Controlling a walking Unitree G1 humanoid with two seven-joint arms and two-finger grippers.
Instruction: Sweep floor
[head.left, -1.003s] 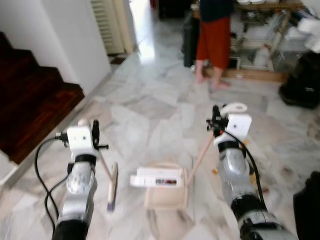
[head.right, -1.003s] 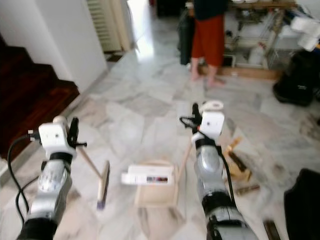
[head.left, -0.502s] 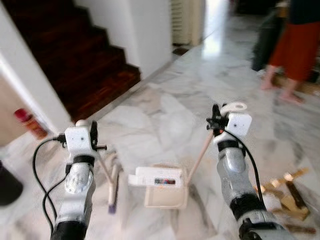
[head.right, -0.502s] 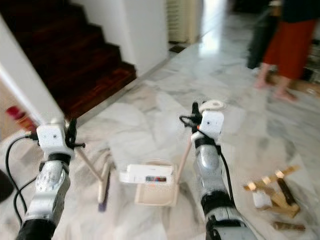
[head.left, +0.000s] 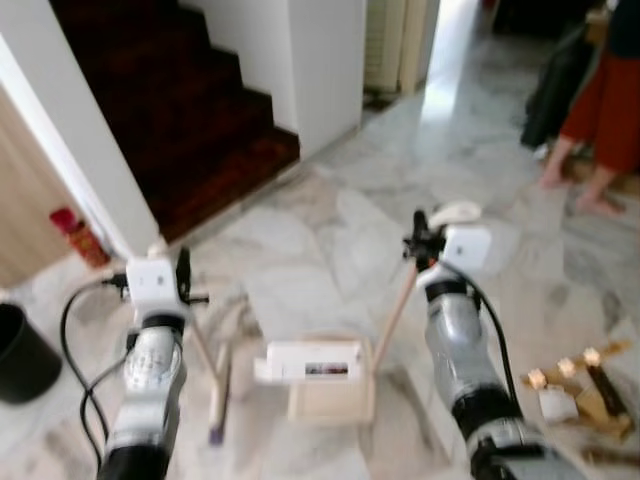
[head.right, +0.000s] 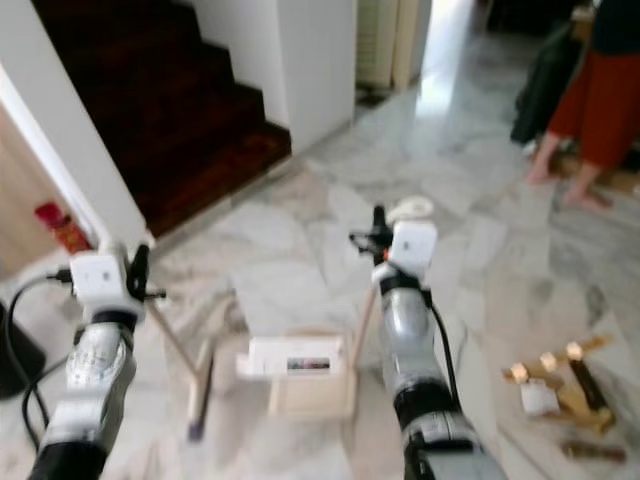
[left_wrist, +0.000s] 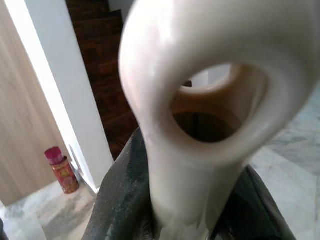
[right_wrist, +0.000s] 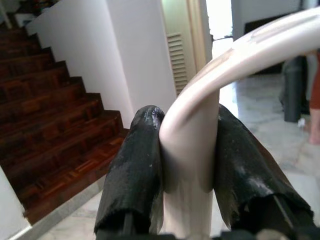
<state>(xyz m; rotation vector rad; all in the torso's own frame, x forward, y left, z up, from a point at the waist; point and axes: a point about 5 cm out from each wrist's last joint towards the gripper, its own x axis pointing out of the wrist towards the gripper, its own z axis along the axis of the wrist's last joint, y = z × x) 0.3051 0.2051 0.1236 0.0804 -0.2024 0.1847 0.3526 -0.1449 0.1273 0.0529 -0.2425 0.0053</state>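
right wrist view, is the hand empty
No, the right hand has its two black fingers clamped on either side of a cream handle.

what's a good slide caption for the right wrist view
Right hand shut on the cream dustpan handle, dark wooden stairs beyond.

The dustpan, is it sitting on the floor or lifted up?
On the floor, it seems. The dustpan rests flat on the marble floor, its long handle slanting up into the right gripper, whose fingers are shut on it.
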